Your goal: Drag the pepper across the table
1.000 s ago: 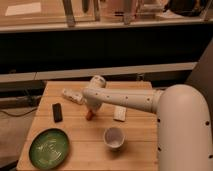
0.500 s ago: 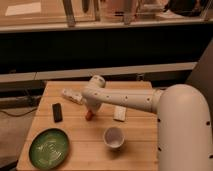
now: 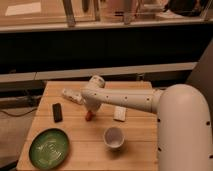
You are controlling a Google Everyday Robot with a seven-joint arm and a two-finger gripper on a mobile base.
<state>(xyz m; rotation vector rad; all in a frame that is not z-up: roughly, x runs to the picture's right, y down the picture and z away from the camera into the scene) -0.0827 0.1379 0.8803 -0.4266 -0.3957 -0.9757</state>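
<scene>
Nothing has shifted since half a second ago: arm, pepper and tableware sit where they were. From the one camera view, the white arm (image 3: 131, 99) reaches in from the right and bends down over the middle of the table (image 3: 140, 135). Its gripper (image 3: 91, 109) hangs low at the end of the arm, right above the pepper (image 3: 88, 116), and whether it actually grips the pepper I cannot tell. That small red-orange pepper lies on the planks near the table's centre, just under the gripper's tip. Left of it rests a black rectangular block (image 3: 57, 112). Behind the arm, a whitish bottle (image 3: 71, 96) lies on its side. A small white packet (image 3: 120, 113) sits right of the pepper. Nearer the front edge stands a white cup (image 3: 114, 137), and at front left a green plate (image 3: 49, 147).
</scene>
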